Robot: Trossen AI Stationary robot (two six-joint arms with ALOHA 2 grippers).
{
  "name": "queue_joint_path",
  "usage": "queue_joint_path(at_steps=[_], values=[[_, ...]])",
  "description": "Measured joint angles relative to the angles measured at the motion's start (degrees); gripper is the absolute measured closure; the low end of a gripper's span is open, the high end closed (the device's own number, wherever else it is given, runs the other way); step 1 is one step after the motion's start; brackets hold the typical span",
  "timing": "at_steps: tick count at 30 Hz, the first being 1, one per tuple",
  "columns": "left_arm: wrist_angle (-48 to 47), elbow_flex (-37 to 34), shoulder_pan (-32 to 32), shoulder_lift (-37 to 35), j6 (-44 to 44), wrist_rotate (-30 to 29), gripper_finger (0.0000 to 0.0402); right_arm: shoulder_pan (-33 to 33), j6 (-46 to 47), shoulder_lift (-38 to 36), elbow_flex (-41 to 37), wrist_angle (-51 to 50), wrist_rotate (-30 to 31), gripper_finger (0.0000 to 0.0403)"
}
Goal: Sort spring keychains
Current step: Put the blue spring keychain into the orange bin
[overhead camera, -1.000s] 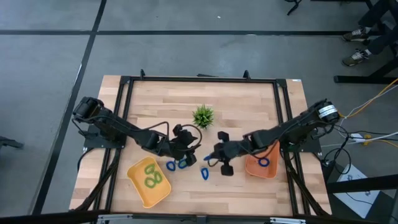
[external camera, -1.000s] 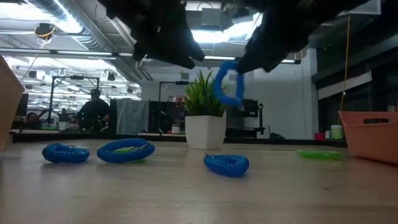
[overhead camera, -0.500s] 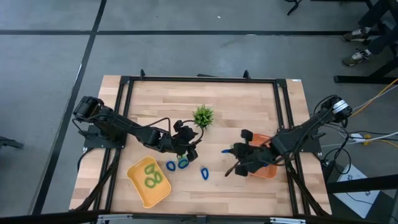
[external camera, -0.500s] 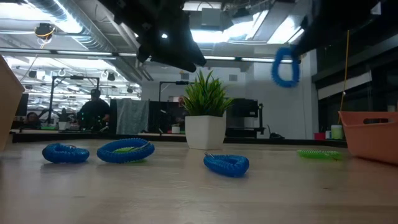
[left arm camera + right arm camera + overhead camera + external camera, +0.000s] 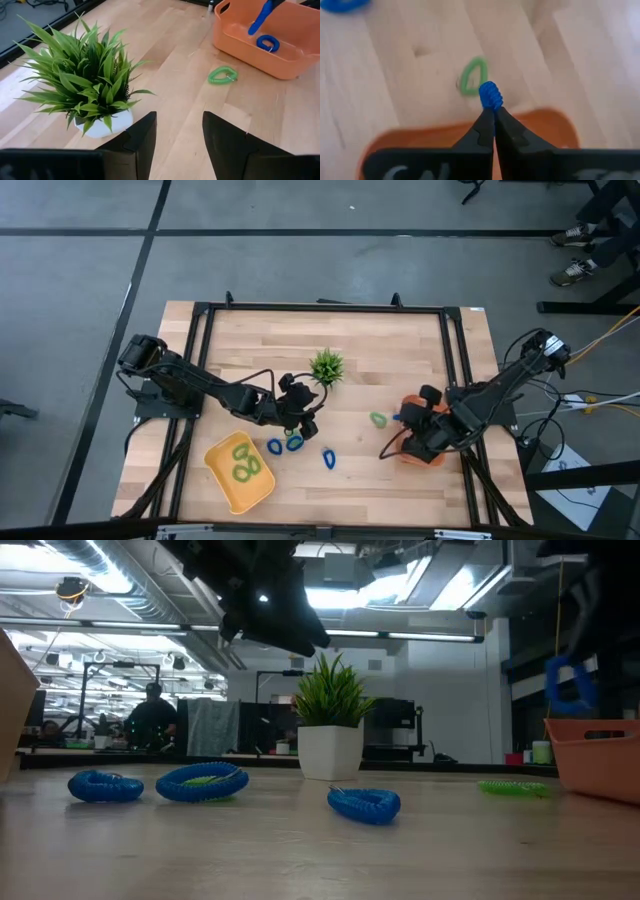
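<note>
My right gripper is shut on a blue spring keychain at the left rim of the orange tray; in the low view the keychain hangs above the tray. Another blue keychain lies in the tray. A green keychain lies flat on the table beside the tray. Three blue keychains lie on the table. Green ones lie in the yellow tray. My left gripper is open, above the table near the plant. My right gripper pinches the blue keychain between its two shut fingers, on one stretch of its coil. The keychain is lifted clear of the table and hangs below the fingers, over the orange tray's edge.
The potted plant stands at the table's middle, just beyond my left gripper. Bare wood lies between the trays and along the far side. Black frame rails run along the table's edges. People and desks show in the room behind.
My right gripper has carried the blue keychain from the table's middle toward the right edge, to the orange tray's rim, and the keychain still hangs about as high. With the arm gone, the green keychain beside the tray shows. The left arm has barely moved.
</note>
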Motion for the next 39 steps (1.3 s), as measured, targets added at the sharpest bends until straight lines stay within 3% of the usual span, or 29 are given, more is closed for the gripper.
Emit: queue_joint_path(at_steps=[8, 17, 26, 34, 39], values=[[-0.11, 0.00, 0.01, 0.00, 0.00, 0.02, 0.0253, 2.99, 6.45, 0.00, 0.00, -2.93, -4.84, 0.0396], [-0.08, 0.00, -0.44, 0.00, -1.07, 1.20, 0.0254, 3.73, 7.09, 0.00, 0.00, -3.20, -1.44, 0.0346], [-0.08, 0.00, -0.55, 0.00, -1.95, 5.56, 0.0258, 3.73, 10.19, 0.00, 0.00, -8.96, -2.79, 0.0313], [-0.08, 0.00, -0.55, 0.00, -2.64, 5.51, 0.0258, 3.73, 9.74, 0.00, 0.00, -8.25, 1.03, 0.0298], [-0.08, 0.00, -0.55, 0.00, -2.62, 5.55, 0.0258, 3.60, 3.33, 0.00, 0.00, -3.48, 5.17, 0.0295]])
